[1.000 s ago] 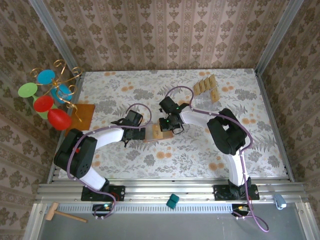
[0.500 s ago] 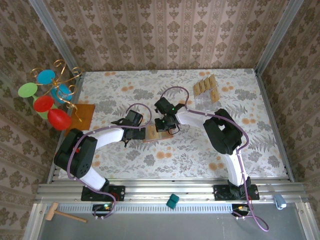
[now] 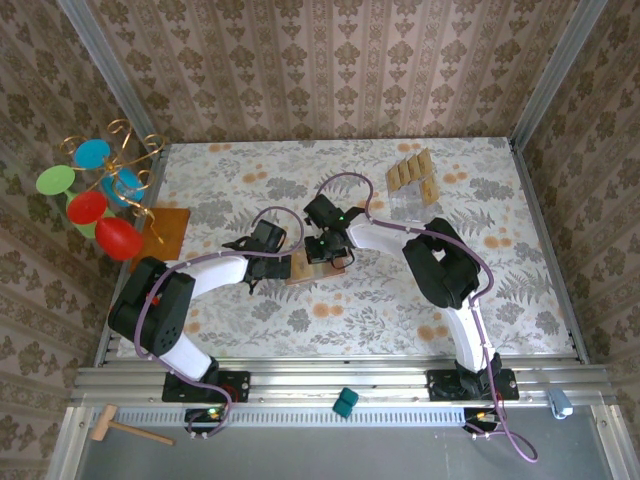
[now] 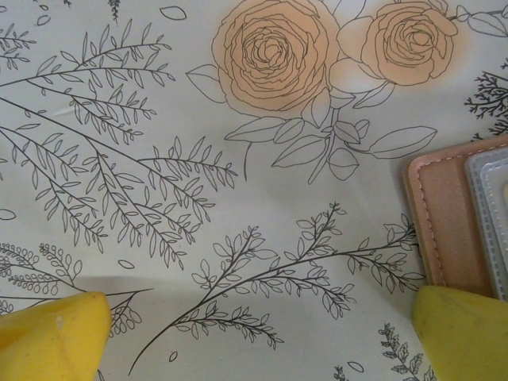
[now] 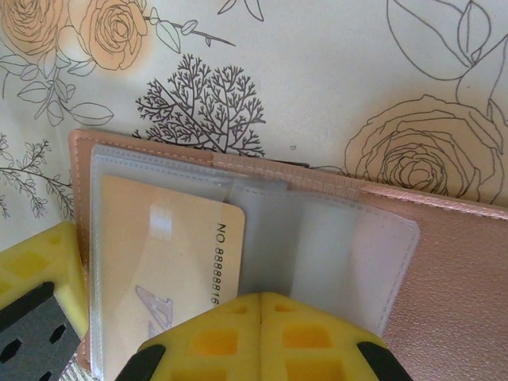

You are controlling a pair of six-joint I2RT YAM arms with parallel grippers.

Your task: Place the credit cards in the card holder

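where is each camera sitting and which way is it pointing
Top external: above and behind the bases, looking down on the table; both arms, left gripper and right gripper at the card holder, credit cards far right.
Left wrist: looks down at the table; open yellow fingertips.
Right wrist: looks down into the open holder, card in pocket; shut fingertips.
Shared: the card holder, in all three.

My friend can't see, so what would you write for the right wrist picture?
An open salmon-pink card holder lies on a flowery tablecloth, one tan credit card tucked in a clear pocket. The right gripper, shut, sits over the pockets.
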